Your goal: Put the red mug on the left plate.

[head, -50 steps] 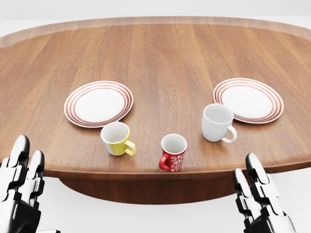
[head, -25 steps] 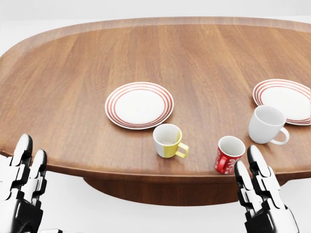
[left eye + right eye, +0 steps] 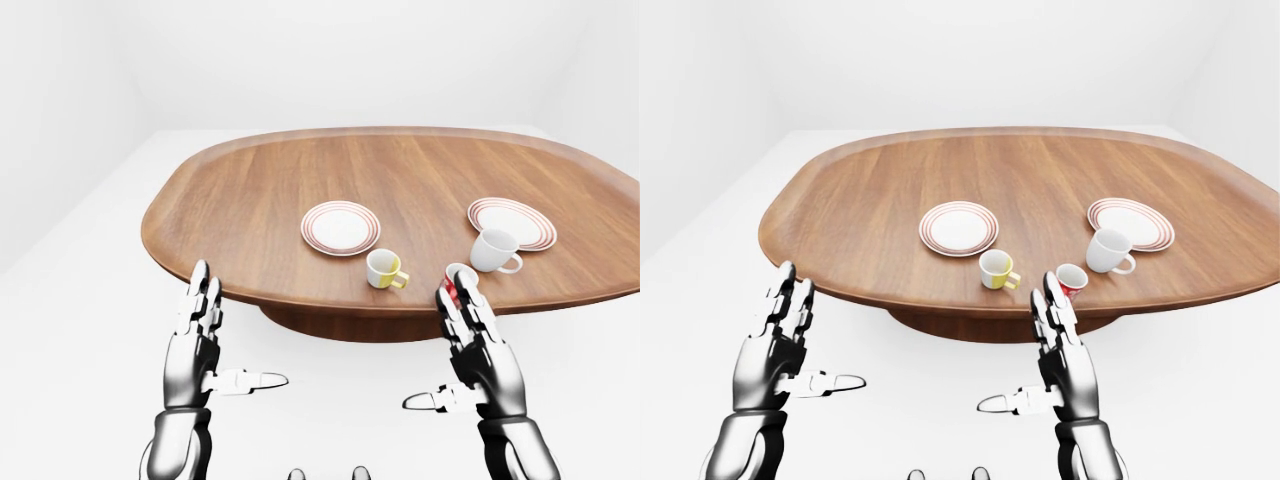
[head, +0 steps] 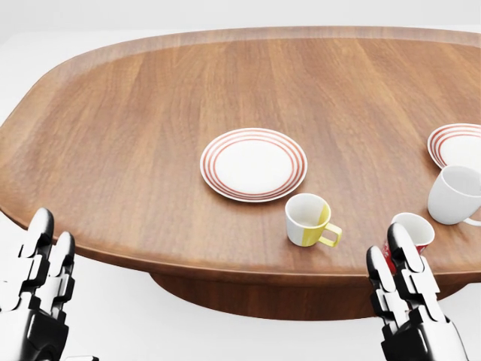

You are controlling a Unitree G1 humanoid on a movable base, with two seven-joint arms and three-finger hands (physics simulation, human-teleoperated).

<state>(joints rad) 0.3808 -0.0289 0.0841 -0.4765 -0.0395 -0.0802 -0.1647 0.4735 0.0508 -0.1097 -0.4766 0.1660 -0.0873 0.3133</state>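
— Red mug (image 3: 1071, 279) grabbed yet?
— No, it sits near the table (image 3: 890, 190) edge, right of the yellow mug (image 3: 994, 269). My right hand (image 3: 1065, 365) and left hand (image 3: 775, 350) both spread wide, empty. Left plate (image 3: 958, 227) bare; everything remains.

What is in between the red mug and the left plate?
The yellow mug sits between the red mug and left plate, seen in the right-eye view.
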